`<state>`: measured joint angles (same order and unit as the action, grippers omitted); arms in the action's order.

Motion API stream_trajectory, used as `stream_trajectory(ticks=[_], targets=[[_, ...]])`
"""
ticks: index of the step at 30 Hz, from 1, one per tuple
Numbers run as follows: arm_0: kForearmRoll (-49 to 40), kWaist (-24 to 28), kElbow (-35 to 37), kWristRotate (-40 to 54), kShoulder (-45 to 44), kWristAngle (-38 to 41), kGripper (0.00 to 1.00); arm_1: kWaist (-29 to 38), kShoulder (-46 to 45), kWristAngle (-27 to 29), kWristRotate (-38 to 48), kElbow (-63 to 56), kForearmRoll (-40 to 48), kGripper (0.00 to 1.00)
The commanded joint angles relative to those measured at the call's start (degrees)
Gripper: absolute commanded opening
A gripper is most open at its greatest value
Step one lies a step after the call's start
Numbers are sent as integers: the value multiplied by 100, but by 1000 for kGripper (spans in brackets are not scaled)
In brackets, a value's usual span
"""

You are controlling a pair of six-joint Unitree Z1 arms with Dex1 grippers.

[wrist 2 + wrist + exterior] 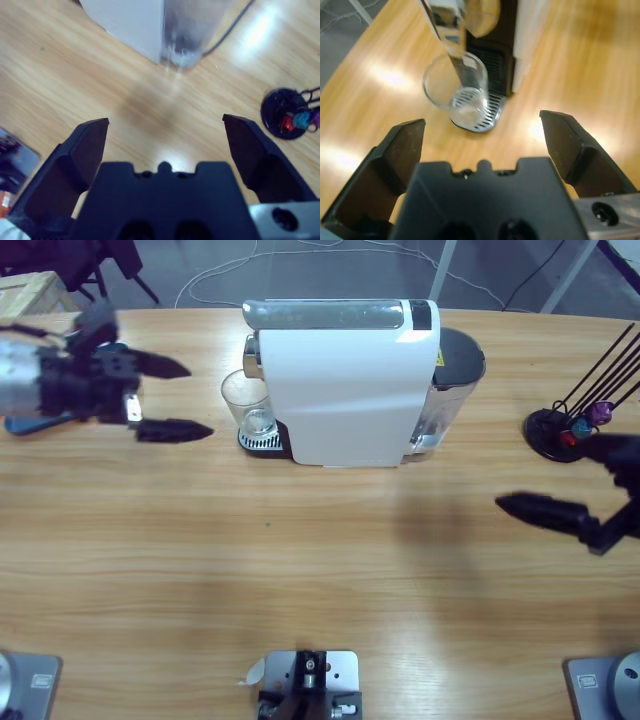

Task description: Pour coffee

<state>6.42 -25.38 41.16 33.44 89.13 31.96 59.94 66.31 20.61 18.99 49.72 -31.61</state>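
- A white coffee machine (345,385) stands at the far middle of the wooden table (300,570), with a silver lid on top and a clear water tank (455,380) at its right end.
- An empty glass (248,405) sits on the machine's drip tray (262,442), at the machine's left end under the spout.
- The left hand (170,398) comes in from the left edge, its jaws wide apart and holding nothing. It points toward the glass but stays clear of it, with bare table between.
- In the left wrist view, the glass (456,90) shows between and beyond the spread jaws of the left hand (485,135), on the slotted tray (485,112).
- The right hand (560,500) comes in from the right edge, jaws wide open and empty, hanging over bare table well apart from the machine.
- A black capsule stand (555,430) with thin rods sits by the right edge, holding red, blue and purple capsules (300,120) at its base.
- In the right wrist view, the right hand (165,145) looks down at the tank's base and a dark cable (230,30) running from it.
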Motion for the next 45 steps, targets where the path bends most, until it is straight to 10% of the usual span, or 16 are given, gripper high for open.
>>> stream_trajectory(ticks=[1,9,12,15,45], targets=[[-107,0,-1019,-1853,-2084,-1120,1000,-1705,1310,-1186,-110,2253,-1013,1000],[-1237,-670,-665,-3260,-2515,-2325,1000,-2030,2587,-1200,-238,4146,-1708,937],[-1652,-1088,-222,-3274,-2531,-2586,1000,-2311,3149,-1643,-437,4911,-2277,667],[-2020,-1298,199,-3274,-2357,-2757,1000,-2478,3485,-1982,-755,5326,-2295,5],[-1533,-1312,-108,-3291,-1822,-2766,1000,-2419,4427,-2014,-1055,6280,-2961,0]])
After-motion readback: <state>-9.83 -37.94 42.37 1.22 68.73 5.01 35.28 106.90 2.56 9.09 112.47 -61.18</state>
